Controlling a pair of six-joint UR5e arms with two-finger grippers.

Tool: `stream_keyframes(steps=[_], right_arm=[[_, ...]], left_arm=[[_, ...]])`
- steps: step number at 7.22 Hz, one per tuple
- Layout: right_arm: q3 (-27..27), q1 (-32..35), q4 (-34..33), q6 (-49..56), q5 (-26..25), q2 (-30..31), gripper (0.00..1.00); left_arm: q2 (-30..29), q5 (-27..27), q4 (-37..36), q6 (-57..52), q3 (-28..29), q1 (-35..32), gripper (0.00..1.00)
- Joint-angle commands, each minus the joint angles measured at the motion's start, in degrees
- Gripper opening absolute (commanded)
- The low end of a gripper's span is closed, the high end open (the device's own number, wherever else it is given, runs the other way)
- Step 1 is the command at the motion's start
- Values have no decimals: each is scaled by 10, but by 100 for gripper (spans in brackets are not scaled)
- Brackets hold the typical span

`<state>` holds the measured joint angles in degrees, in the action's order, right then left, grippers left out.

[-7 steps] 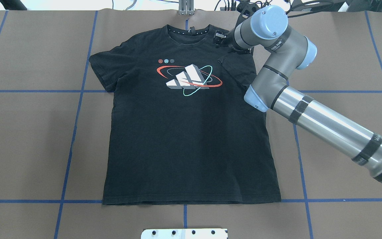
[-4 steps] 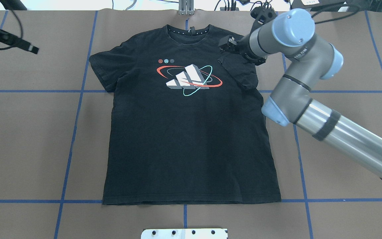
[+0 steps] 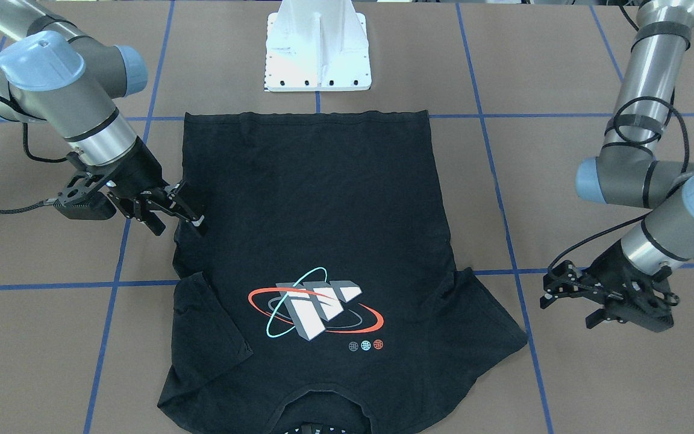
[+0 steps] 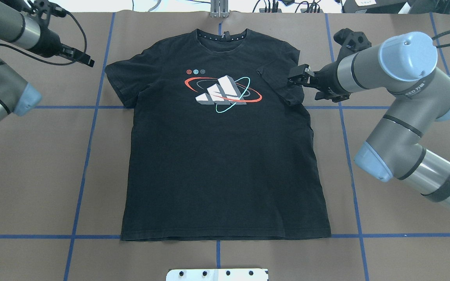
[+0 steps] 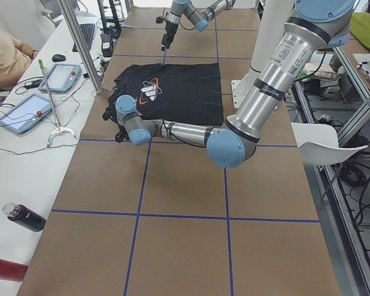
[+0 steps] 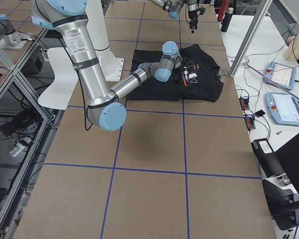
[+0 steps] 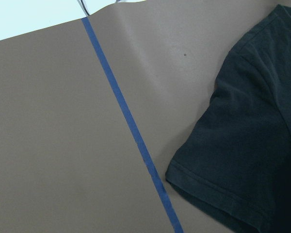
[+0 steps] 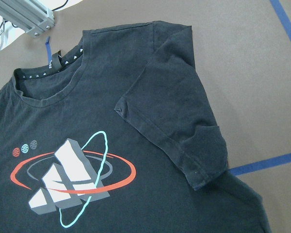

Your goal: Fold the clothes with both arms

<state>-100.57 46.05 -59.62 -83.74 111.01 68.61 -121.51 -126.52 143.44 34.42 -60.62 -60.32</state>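
- One black T-shirt lies logo-up, flat on the desk, its right sleeve folded inward.
- Right hand hovers beside that sleeve, fingers spread, holding nothing.
- Left hand hangs off the other sleeve; its fingers are spread and empty.

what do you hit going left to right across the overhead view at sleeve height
left gripper → flat left sleeve → logo → folded-in right sleeve → right gripper
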Motion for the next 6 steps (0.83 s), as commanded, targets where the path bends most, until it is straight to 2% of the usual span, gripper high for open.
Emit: stream_keyframes(steps=[1, 4, 6], right_arm=[[-7, -1, -1, 0, -2, 9, 100], [-5, -2, -1, 0, -4, 9, 100], [-3, -3, -1, 1, -4, 7, 100]], left_arm=[[-14, 15, 47, 22, 43, 24, 64], [-57, 15, 50, 31, 101, 27, 56], [-64, 15, 50, 31, 114, 28, 55]])
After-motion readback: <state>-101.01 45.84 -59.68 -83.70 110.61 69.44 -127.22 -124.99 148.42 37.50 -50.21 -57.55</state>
